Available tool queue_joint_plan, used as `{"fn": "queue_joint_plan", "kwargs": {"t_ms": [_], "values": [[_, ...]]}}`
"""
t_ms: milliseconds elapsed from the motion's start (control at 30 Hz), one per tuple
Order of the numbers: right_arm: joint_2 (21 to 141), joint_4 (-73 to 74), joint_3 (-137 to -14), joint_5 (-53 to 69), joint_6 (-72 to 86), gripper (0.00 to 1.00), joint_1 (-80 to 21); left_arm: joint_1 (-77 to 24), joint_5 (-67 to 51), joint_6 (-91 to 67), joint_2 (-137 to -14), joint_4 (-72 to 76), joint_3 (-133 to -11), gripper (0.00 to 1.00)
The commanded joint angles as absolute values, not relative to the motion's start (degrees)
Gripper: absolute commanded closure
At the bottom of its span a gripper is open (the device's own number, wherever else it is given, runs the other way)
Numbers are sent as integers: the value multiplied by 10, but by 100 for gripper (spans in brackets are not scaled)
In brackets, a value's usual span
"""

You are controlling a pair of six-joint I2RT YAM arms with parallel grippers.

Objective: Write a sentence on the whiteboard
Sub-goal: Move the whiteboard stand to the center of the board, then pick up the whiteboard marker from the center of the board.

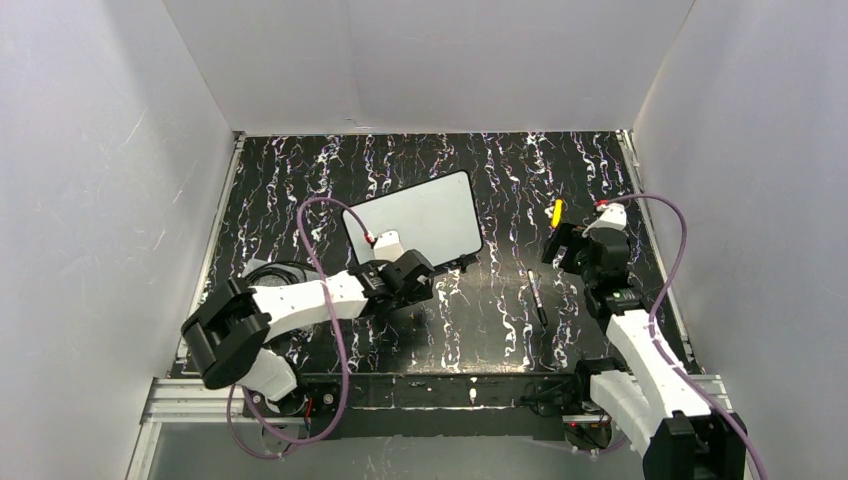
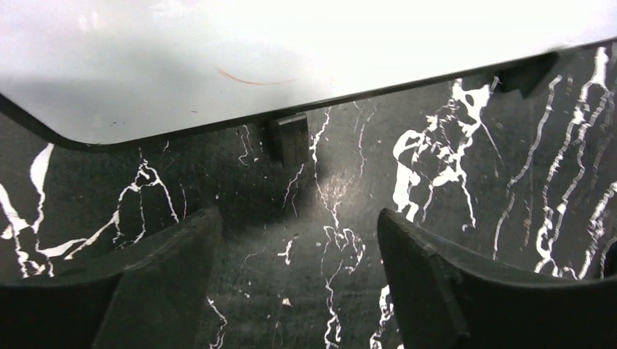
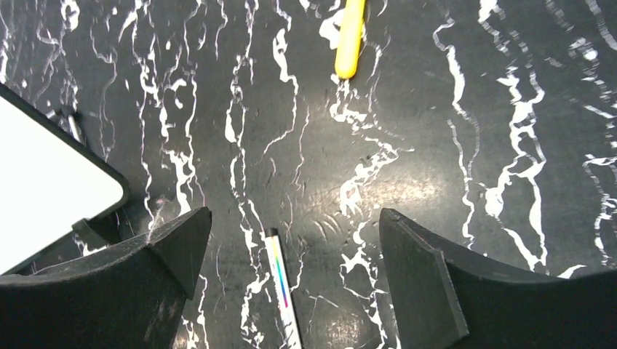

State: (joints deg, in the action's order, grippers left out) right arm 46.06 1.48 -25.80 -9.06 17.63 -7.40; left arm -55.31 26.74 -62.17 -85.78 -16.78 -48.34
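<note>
**Item:** flat white rectangular whiteboard (image 1: 415,218) with rounded corners and a thin black rim, on small black clip feet (image 2: 291,138). It stood near the middle of the surface, set askew to its edges.

**Condition:** no sentence was legible. One faint reddish curved stroke (image 2: 251,78) near the lower rim was the only mark seen. The task was judged barely begun, with the whole sentence left to write.

**Left gripper** (image 2: 298,211): released, fingers spread with nothing between them, hovering just at six o'clock of the whiteboard's lower rim.

**Right gripper** (image 3: 292,211): released, fingers wide and grasping nothing, poised over the surface at three o'clock of the whiteboard.

**Tools, both lying loose:**
- A slim white-barrelled pen with a rainbow stripe (image 3: 282,291) lay just at six o'clock of the right gripper.
- A yellow-handled screwdriver lay at its twelve o'clock.

Neither was held, so the pen had yet to be picked up before writing could proceed.

**Surface** (image 1: 500,170): black, marbled with white veins, with a metal rail (image 1: 180,400) along the near edge.

**Room:** plain white walls (image 1: 100,150) stood on three sides. Purple cables (image 1: 322,199) looped from each arm.
</note>
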Motion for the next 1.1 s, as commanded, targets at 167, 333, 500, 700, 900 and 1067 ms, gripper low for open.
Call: {"fn": "queue_joint_plan", "kwargs": {"t_ms": [167,333,500,700,900,1067], "values": [[601,114,-334,22,194,26,-77,-558,242,-457,-674,-170,-458,2],[649,156,-345,-6,206,34,-122,-510,142,-250,-656,-287,-591,2],[674,183,-352,-86,214,36,-182,-373,-24,-169,-633,-330,-665,2],[714,219,-380,-140,214,46,-206,-328,-73,-108,-578,-243,-612,2],[738,234,-394,-128,201,54,-212,-327,-66,-82,-549,-219,-562,2],[760,232,-397,-123,201,57,-214,-327,-98,-85,-528,-205,-538,2]]}}
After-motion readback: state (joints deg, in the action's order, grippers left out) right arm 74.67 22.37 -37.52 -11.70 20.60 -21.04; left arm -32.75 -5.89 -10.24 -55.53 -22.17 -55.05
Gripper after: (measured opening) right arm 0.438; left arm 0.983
